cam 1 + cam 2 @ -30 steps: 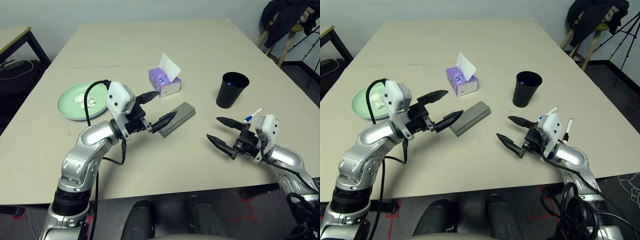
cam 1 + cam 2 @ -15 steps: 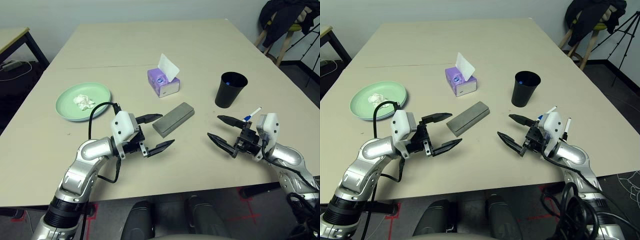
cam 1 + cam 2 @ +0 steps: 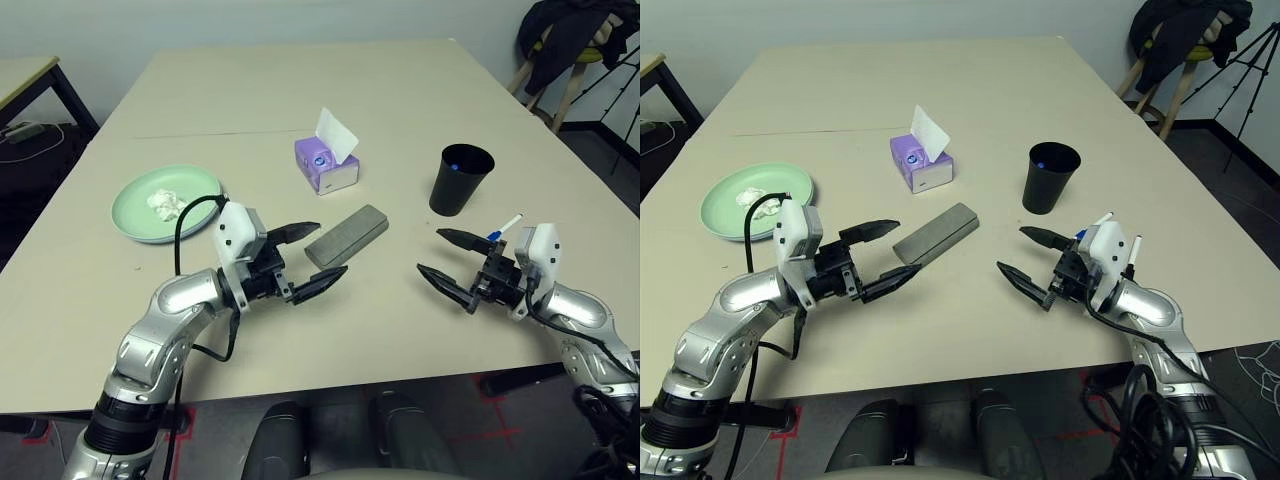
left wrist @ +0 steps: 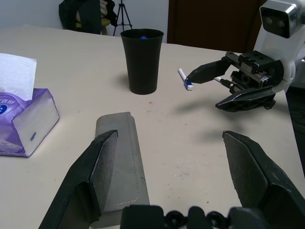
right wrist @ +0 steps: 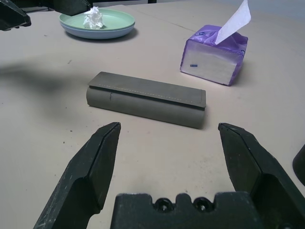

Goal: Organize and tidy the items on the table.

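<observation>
A grey glasses case [image 3: 350, 234] lies at the middle of the table [image 3: 300, 90]. My left gripper [image 3: 332, 248] hovers open over its near end, holding nothing. My right gripper [image 3: 428, 251] stands open and empty to the right of the case, pointing at it. Behind it a white blue-tipped pen [image 3: 507, 226] lies on the table, a second pen [image 3: 1134, 250] beside my wrist. A black cup [image 3: 461, 180] has something blue inside. The purple tissue box [image 3: 325, 163] stands behind the case. At the left a mint green plate [image 3: 140, 215] carries a white tissue wad [image 3: 163, 203].
A smaller desk [image 3: 25, 75] with black legs stands off the table's far left corner. A wooden chair draped with dark clothing [image 3: 575, 40] is at the back right, with a tripod [image 3: 1240, 60] near it. The table's far half is bare.
My left gripper drew back from the glasses case toward me, then came forward again to the case's near end. The right arm has hardly moved.
</observation>
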Motion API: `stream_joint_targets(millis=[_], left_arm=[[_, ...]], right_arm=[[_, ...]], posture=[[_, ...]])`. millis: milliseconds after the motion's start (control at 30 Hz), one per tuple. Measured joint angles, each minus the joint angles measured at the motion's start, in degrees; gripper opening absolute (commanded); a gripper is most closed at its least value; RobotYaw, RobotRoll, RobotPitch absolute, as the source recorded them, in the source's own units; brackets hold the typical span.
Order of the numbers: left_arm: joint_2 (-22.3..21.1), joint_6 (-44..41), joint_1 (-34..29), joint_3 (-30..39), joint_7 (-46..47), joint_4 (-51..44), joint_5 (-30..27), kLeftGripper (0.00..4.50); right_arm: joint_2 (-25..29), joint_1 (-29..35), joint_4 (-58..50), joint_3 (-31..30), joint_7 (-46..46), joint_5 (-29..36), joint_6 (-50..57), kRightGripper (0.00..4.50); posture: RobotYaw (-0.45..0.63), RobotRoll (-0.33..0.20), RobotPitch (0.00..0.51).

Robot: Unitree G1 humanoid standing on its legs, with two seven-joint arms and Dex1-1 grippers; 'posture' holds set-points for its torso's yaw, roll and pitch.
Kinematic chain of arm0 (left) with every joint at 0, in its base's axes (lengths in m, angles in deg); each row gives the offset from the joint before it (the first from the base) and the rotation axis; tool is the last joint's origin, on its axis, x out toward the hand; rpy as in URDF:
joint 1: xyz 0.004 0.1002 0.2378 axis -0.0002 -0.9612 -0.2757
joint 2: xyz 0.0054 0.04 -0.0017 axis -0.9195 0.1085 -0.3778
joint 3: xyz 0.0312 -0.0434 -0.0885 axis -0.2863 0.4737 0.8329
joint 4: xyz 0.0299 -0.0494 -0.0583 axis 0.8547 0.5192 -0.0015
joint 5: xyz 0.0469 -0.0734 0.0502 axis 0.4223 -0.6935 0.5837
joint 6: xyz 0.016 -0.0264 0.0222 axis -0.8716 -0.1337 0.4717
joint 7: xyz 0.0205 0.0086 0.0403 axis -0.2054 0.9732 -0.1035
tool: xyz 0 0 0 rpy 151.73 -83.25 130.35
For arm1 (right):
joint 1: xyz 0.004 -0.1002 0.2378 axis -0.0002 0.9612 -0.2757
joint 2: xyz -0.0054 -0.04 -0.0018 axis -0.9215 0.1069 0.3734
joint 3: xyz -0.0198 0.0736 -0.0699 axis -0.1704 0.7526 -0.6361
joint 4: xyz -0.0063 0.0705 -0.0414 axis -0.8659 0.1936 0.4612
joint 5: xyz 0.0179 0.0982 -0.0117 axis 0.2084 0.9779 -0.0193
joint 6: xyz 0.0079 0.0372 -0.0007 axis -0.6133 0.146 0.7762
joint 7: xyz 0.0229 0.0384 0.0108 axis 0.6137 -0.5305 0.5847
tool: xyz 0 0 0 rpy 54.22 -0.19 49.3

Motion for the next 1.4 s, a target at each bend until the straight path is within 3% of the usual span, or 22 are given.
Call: stream_joint_targets(millis=[767, 867, 967, 1067, 1167, 1267, 1400], left_arm=[[-0.95, 4.04, 1.83, -0.58, -0.66, -0.09, 2.82, 4.44], [-0.9, 4.04, 1.83, -0.59, -0.57, 0.05, 3.16, 4.44], [-0.91, 4.04, 1.82, -0.56, -0.55, 0.27, 3.3, 4.44], [-0.84, 4.04, 1.88, -0.55, -0.56, 0.52, 3.35, 4.44], [-0.67, 4.06, 2.58, -0.6, -0.61, 0.73, 3.39, 4.44], [-0.7, 4.08, 2.72, -0.58, -0.71, 1.3, 3.44, 4.44], [-0.72, 4.11, 3.26, -0.62, -0.74, 2.77, 3.55, 4.44]], right_arm=[[0.85, 0.63, -0.69, 0.38, 0.03, 0.62, 0.3, 4.5], [5.24, 1.32, -3.23, 4.05, 0.26, 3.05, 3.57, 4.5], [13.25, -0.25, -4.72, 8.6, 0.16, 5.77, 12.0, 4.5], [17.99, -4.16, -3.69, 11.78, -1.73, 7.04, 19.0, 4.5], [24.91, -10.6, 1.24, 13.3, -5.15, 4.31, 23.95, 4.5], [31.92, -16.52, 5.2, 12.0, -2.89, 1.26, 26.95, 4.5], [38.06, -29.87, 11.41, 1.73, 4.62, -5.91, 28.72, 4.5]], posture=[[-0.01, 0.0, 0.083], [-0.02, 0.0, 0.085], [-0.04, 0.0, 0.084], [-0.04, 0.0, 0.084], [-0.06, 0.0, 0.086], [-0.07, 0.0, 0.087], [-0.07, 0.0, 0.088]])
